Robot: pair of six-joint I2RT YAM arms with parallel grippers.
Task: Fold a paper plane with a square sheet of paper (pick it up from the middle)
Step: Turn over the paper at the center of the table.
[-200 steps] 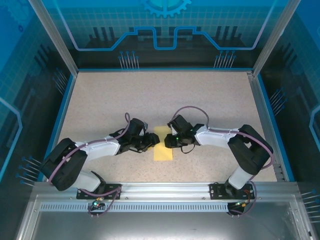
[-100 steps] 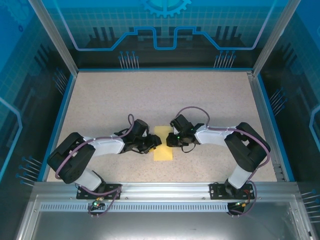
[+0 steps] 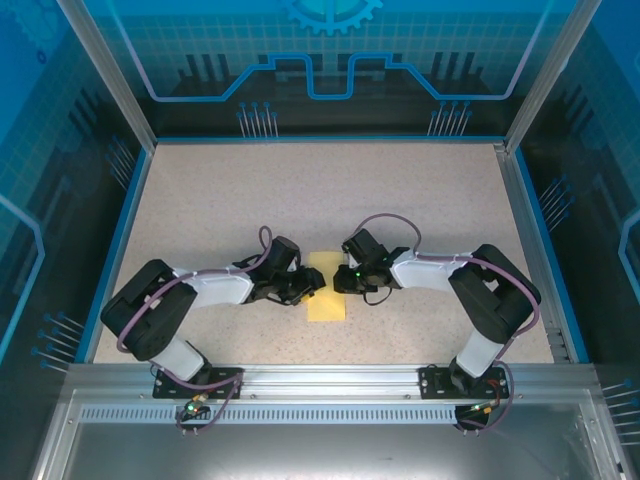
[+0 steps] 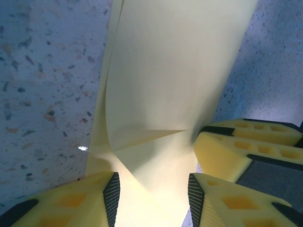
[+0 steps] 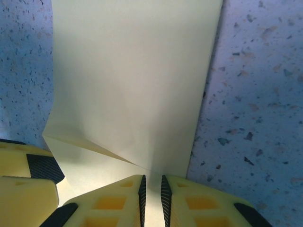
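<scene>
One square sheet of paper (image 3: 326, 303) lies on the speckled table (image 3: 300, 190) near its front middle, showing as a long rectangle between the two arms. Right gripper (image 5: 152, 193): jaws drawn almost together, pressing on the sheet, with a crease running out from the fingertips. Left gripper (image 4: 154, 191): jaws part-way apart, astride the opposite side, the paper bulging up between them unclamped. The two gripper heads stand just beside each other.

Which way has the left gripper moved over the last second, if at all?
Yes: the left gripper has moved slightly down, toward the table.
</scene>
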